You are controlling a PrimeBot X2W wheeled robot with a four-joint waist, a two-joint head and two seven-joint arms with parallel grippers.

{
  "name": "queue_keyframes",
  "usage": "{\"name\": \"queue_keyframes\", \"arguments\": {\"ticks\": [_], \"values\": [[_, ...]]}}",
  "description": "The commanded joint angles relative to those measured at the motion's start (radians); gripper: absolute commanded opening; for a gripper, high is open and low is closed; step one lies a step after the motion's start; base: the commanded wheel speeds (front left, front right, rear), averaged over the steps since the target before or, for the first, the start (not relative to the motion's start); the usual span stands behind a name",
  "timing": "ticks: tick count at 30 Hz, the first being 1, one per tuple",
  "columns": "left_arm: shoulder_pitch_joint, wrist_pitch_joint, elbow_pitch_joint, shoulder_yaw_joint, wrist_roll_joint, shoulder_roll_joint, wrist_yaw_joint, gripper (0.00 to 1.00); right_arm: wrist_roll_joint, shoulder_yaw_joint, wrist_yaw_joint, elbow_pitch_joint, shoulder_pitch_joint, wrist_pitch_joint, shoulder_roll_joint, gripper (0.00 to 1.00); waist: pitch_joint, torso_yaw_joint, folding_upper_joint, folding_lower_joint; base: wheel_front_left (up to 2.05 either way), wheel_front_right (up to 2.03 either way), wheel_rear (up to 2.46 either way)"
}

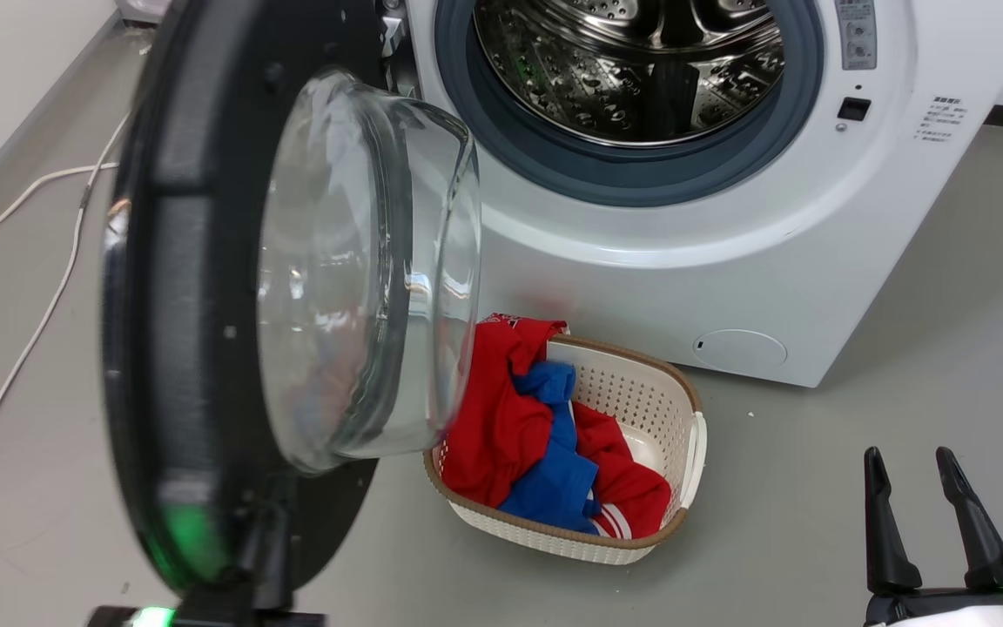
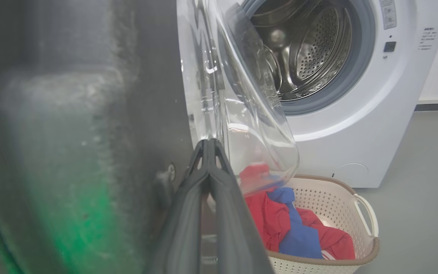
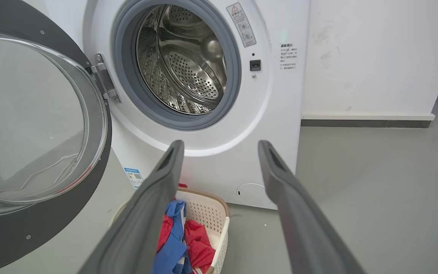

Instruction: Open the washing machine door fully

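On the grey floor (image 1: pixel 902 418), against a white wall (image 3: pixel 375 57) with a dark skirting strip (image 3: pixel 363 123), stands the white washing machine (image 1: pixel 641 279). Its steel drum (image 1: pixel 632 70) is bare inside its grey rubber ring. The washing machine door (image 1: pixel 171 305) is hinged at the machine's left edge. It is swung well out over the floor, clear of the drum mouth, and its clear glass bowl (image 1: pixel 362 261) bulges towards the machine. A cream perforated basket (image 1: pixel 641 392) sits just before the machine's lower front, holding a red garment (image 1: pixel 501 418) and a blue garment (image 1: pixel 554 470). A white cable (image 1: pixel 40 313) trails along the floor's left side. The left gripper (image 2: pixel 208 141) has its fingers pressed together, with the tips at the door's inner face beside the glass; whether they touch it is unclear. The right gripper (image 1: pixel 909 455) hangs over bare floor at the lower right, fingers spread and holding nothing.
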Motion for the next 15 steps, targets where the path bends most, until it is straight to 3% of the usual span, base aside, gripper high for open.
{"name": "queue_keyframes", "arguments": {"ticks": [1,8,15], "values": [[0.014,0.002,-0.004,0.036,-0.010,0.016,0.014,0.00,-0.004,0.000,0.000,-0.004,-0.015,-0.002,0.002,1.00,0.006,0.004,0.0000,-0.0001,0.00,0.00,0.00],[0.024,0.002,-0.010,0.169,-0.033,0.048,0.029,0.00,-0.013,0.002,0.000,-0.009,-0.031,-0.002,0.002,1.00,0.038,0.008,0.0000,-0.0001,0.00,0.00,0.00],[-0.023,0.002,0.023,0.238,-0.054,0.065,0.016,0.00,-0.026,0.000,0.000,-0.010,-0.048,-0.002,0.002,1.00,0.072,0.005,0.0000,-0.0001,0.00,0.00,0.00]]}}
